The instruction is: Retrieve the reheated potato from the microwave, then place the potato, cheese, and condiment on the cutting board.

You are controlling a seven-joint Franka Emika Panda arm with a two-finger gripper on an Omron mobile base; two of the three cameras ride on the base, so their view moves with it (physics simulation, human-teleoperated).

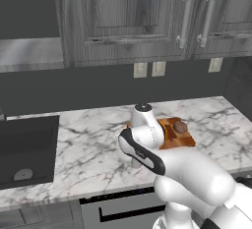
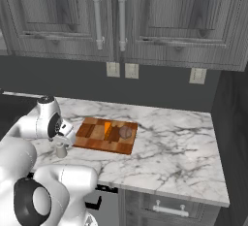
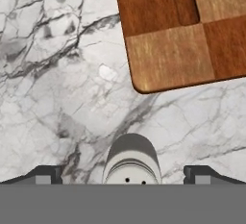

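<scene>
The step in hand looks like picking up the small pale grey-beige condiment shaker (image 3: 131, 160), which stands on the white marble counter (image 3: 57, 83) just off the checkered wooden cutting board (image 3: 182, 31). The gripper (image 3: 123, 175) hangs right above it, fingers spread wide on either side of the cap, holding nothing. Next it should lower and close. The arm folds down over the counter's front edge (wrist pointing straight down). Farther off, a brown potato (image 2: 125, 132) and an orange cheese wedge (image 2: 107, 129) already lie on the board.
</scene>
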